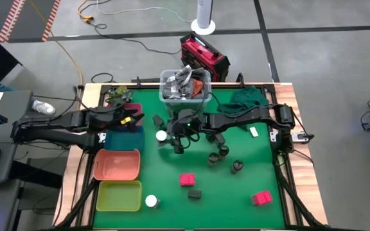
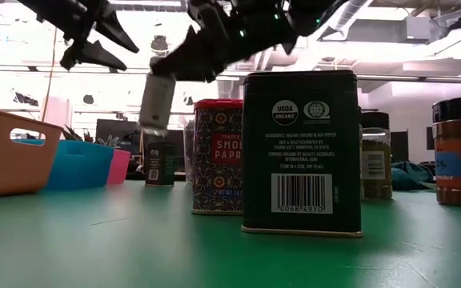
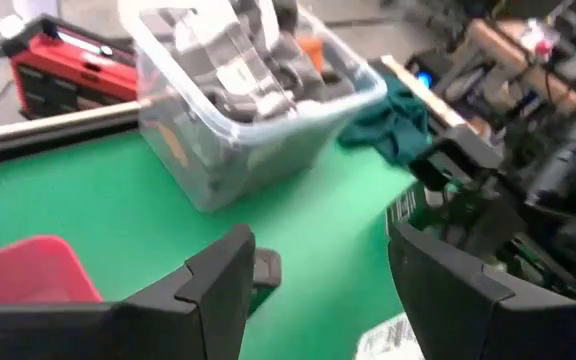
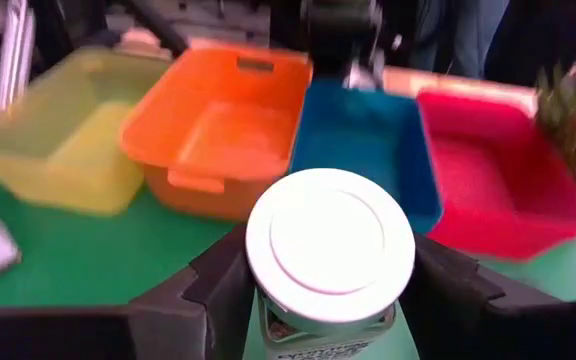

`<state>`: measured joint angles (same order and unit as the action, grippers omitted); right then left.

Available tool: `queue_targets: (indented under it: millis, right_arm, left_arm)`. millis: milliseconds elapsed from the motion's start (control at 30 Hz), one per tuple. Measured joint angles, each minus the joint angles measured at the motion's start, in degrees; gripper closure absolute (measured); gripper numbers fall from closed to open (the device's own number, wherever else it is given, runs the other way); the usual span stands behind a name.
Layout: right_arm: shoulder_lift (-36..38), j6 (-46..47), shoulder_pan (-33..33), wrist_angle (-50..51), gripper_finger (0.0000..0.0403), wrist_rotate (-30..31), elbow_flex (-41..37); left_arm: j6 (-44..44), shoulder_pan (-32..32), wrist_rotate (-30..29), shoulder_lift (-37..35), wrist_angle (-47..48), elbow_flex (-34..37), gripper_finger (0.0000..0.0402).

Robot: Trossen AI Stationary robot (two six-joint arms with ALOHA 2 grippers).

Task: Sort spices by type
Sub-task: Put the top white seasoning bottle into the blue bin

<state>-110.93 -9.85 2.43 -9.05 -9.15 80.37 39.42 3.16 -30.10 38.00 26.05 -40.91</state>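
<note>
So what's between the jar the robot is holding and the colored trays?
Only bare green table. The right wrist view shows the white-topped jar in the right gripper, with the trays just beyond.

Four trays line the table's left; bin behind centre.

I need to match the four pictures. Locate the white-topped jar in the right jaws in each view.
High view: white-topped jar at table centre, left of the right gripper.
Low view: upper left of middle, hanging tilted.
Left wrist view: cannot make it out.
Right wrist view: bottom centre, lid towards camera.
Shared landmark: blue tray.
</note>
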Motion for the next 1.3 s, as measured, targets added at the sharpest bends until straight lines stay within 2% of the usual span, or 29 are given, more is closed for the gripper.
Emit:
queue_targets:
  millis: [400, 533, 833, 1067, 1300]
  right_arm:
    - [-0.1, -4.2, 0.0, -3.3, 0.0170, 0.0, 2.2]
    - [-3.0, -3.3, 0.1, -4.5, 0.0170, 0.0, 4.5]
    - [-13.3, -0.5, -0.9, -2.9, 0.0170, 0.2, 21.1]
    - [-20.8, -0.7, -0.4, 2.8, 0.0170, -0.9, 34.4]
    - [-25.1, -0.6, 0.4, 6.0, 0.0170, -2.6, 40.1]
  left_arm:
    - [-1.9, 0.0, -2.3, -7.7, -1.0, 0.0, 0.0182]
    - [-3.0, 0.0, -2.5, -8.6, -1.2, 0.0, 0.0182]
    - [-3.4, 0.1, -3.3, -8.7, -1.2, 0.0, 0.0182]
    - [-3.4, 0.1, -3.5, -10.1, -1.2, -0.1, 0.0182]
    - [-5.2, 0.1, -4.6, -12.3, -1.2, -2.0, 0.0182]
